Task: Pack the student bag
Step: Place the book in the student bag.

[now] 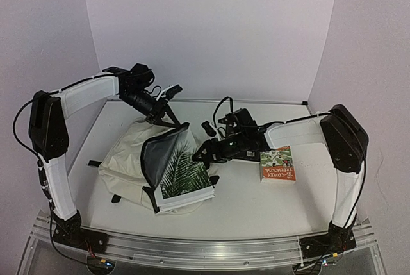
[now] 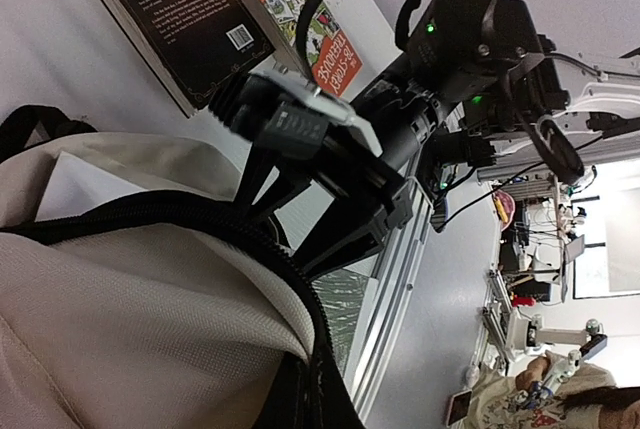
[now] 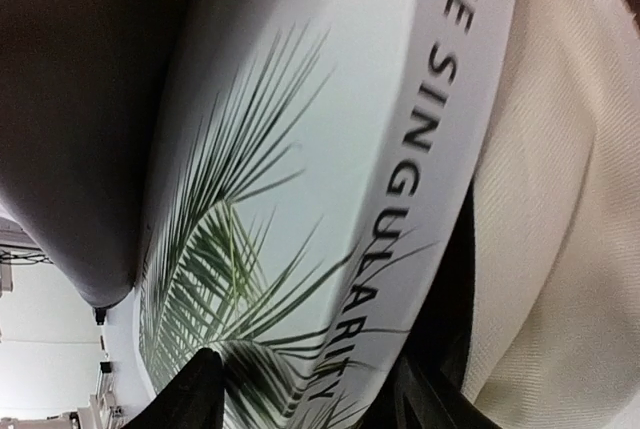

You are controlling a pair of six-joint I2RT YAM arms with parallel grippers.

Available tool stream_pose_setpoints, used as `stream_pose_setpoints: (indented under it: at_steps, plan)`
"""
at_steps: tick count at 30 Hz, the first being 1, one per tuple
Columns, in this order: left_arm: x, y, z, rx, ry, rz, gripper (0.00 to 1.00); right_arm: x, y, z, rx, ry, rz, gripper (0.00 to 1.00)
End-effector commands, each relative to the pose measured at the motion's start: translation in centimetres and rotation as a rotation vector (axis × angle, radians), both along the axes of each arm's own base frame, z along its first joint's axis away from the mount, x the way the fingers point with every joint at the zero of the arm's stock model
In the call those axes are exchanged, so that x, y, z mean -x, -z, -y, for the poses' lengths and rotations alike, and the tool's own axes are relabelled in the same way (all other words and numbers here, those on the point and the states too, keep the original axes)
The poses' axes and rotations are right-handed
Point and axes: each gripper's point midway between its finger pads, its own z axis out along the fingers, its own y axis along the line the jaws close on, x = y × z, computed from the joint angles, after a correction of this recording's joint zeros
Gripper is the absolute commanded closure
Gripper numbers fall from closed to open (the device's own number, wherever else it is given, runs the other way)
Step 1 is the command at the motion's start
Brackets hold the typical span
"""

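The student bag [image 1: 125,159] is lying on its side at the left-middle of the table [image 1: 256,211]. Its cream body is spreading away to the left, and its mouth is facing right and toward the arms. Its flap [image 1: 157,153] is standing up with the grey lining showing. A palm-leaf book [image 1: 186,175] is sitting partly under that flap, with its near end sticking out of the mouth. Its long axis is running from that near end back into the bag.

The right claw [image 1: 208,152] is hovering at the book's right edge, just beside the mouth. In its wrist view the jaws are standing apart, one on each side of the spine edge. They look loose rather than clamped, so I am reading the claw as open.

The bag is lying to the left of this claw, but any push to seat the book deeper would probably need to go toward the back, along the book's length. The right arm is the nearer one for that.

The left claw [image 1: 168,118] is closed and appears to be pinching the top edge of the flap, holding the mouth open, so it is not free to help.

Further right, an orange-spined book [image 1: 277,164] is waiting flat on the table, well apart from the bag. A black book [image 2: 170,9] is lying beside it in the left wrist view.
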Motion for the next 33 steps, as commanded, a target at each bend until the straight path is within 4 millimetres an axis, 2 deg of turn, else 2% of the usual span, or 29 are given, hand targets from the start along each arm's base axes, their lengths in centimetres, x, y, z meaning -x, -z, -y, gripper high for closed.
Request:
stream_pose_setpoints:
  at_steps: [1,5,8,10,13,20,25,26,33]
  plan:
    - [-1.4,-3.7,-0.1,0.087,-0.09,0.141,1.0,-2.2,-5.9,0.4,-0.102,0.112,0.151,0.34]
    - [-1.9,-4.3,-0.7,0.111,-0.136,0.166,1.0,-1.0,-6.7,2.5,-0.085,0.172,0.147,0.21]
    - [-2.8,-4.7,-1.2,0.111,-0.18,0.176,1.0,-0.4,-7.2,4.8,-0.058,0.277,0.122,0.11]
    - [-3.5,-4.9,-1.5,0.107,-0.216,0.187,1.0,0.2,-7.1,6.2,-0.049,0.356,0.057,0.05]
    - [-4.4,-5.2,-1.7,0.112,-0.27,0.196,1.0,2.1,-6.8,7.6,-0.072,0.461,-0.052,0.02]
    - [-4.8,-5.7,-1.6,0.159,-0.294,0.2,1.0,6.4,-5.7,7.1,-0.178,0.586,-0.268,0.02]
    - [-4.5,-5.7,-1.5,0.174,-0.27,0.193,1.0,7.8,-4.5,6.8,-0.244,0.631,-0.362,0.02]
    - [-4.4,-5.8,-1.5,0.177,-0.267,0.193,1.0,8.1,-4.8,6.4,-0.282,0.624,-0.372,0.02]
    - [-4.1,-6.3,-1.8,0.178,-0.254,0.195,1.0,9.1,-3.7,3.0,-0.303,0.574,-0.427,0.02]
